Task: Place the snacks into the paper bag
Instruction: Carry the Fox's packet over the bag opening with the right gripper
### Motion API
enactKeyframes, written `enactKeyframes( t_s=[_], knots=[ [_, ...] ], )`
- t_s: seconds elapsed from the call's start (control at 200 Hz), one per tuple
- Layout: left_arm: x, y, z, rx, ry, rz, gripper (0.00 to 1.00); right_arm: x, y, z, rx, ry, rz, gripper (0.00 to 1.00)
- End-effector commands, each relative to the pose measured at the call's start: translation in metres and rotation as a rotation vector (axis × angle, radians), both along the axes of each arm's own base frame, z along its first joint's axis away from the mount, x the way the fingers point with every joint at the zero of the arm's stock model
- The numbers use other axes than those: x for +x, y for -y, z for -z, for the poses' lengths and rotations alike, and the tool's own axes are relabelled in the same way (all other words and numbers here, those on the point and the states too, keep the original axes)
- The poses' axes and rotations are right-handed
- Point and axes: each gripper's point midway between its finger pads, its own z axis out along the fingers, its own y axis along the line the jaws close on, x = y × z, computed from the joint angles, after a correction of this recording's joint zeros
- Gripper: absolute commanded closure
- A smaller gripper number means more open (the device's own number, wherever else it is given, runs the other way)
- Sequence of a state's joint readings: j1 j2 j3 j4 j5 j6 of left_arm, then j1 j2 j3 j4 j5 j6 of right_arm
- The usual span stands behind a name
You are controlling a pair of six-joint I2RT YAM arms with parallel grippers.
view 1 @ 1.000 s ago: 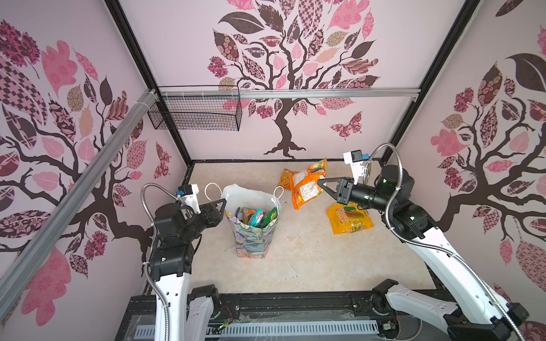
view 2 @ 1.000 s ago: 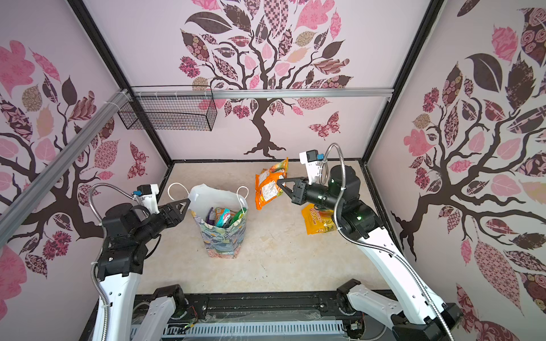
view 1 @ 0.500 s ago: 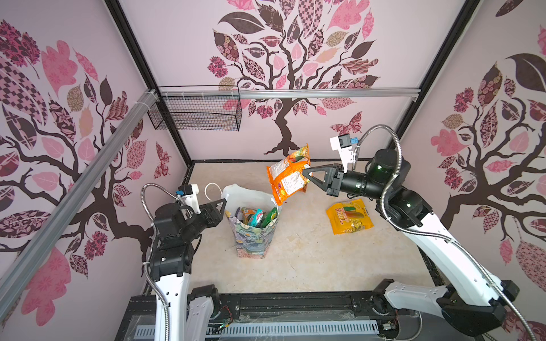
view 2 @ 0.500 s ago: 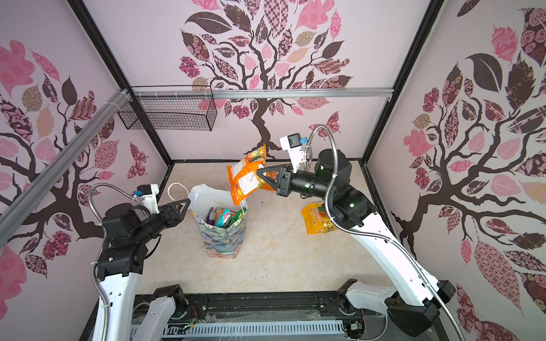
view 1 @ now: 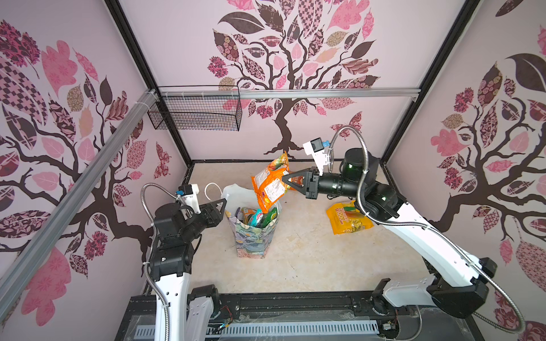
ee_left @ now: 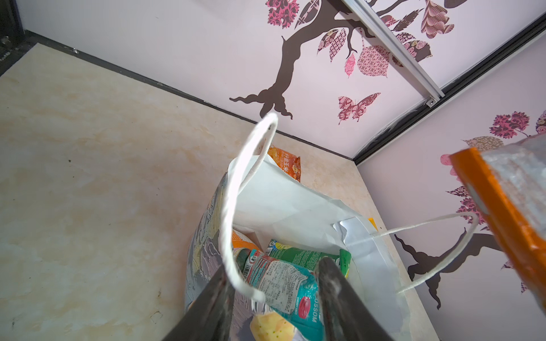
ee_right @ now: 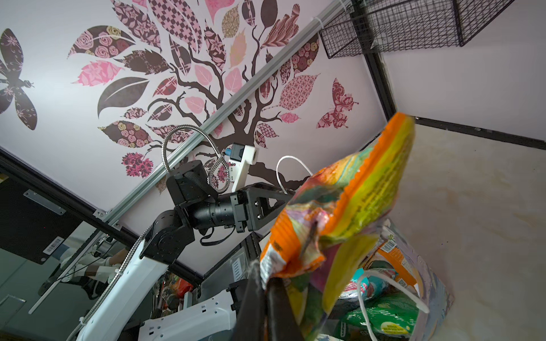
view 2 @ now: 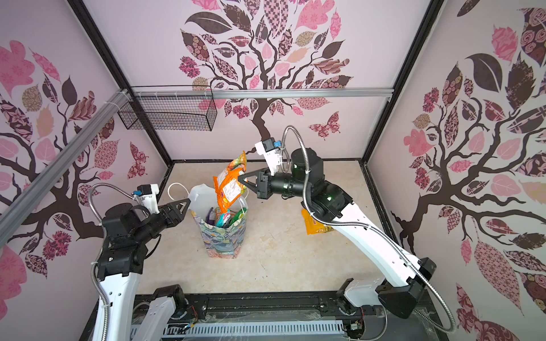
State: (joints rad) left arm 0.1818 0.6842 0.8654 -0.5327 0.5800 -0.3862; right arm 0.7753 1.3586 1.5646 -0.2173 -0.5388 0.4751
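The paper bag (view 1: 254, 242) (view 2: 223, 239) stands upright mid-floor with several snacks inside, among them a teal packet (ee_left: 283, 283) and a green one (ee_left: 304, 255). My right gripper (view 1: 285, 178) (view 2: 240, 178) (ee_right: 267, 277) is shut on the edge of an orange snack packet (view 1: 270, 189) (view 2: 229, 189) (ee_right: 348, 206), which hangs tilted over the bag's mouth with its lower end at the rim. At the bag's left rim my left gripper (view 1: 223, 203) (view 2: 189, 202) (ee_left: 273, 262) is open, and a white cord handle (ee_left: 236, 192) runs between its fingers.
A larger yellow packet (view 1: 348, 220) (view 2: 314, 224) lies on the floor under the right arm. Another orange packet (ee_left: 285, 164) lies behind the bag. A black wire basket (view 1: 195, 112) hangs on the back-left wall rail.
My right gripper has carried the orange packet up and to the left, from beside the yellow packet to over the bag's mouth. The left arm has not moved.
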Motion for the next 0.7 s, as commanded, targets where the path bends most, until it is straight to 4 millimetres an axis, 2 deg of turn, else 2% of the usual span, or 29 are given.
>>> enactKeyframes(
  t_s=[0.0,0.21,0.395,0.695],
  knots=[
    [0.0,0.0,-0.001,0.004,0.015,0.008,0.51,0.003,-0.015,-0.011,0.008,0.064,-0.005,1.0],
    [0.001,0.0,-0.001,0.002,0.014,0.006,0.51,0.01,-0.033,0.002,-0.034,0.059,-0.001,1.0],
    [0.001,0.0,0.0,0.003,0.013,0.004,0.5,0.019,-0.048,0.026,-0.146,0.07,0.041,1.0],
    [0.001,0.0,-0.001,0.003,0.014,0.006,0.5,0.033,-0.065,0.056,-0.225,0.05,0.053,1.0]
  ],
)
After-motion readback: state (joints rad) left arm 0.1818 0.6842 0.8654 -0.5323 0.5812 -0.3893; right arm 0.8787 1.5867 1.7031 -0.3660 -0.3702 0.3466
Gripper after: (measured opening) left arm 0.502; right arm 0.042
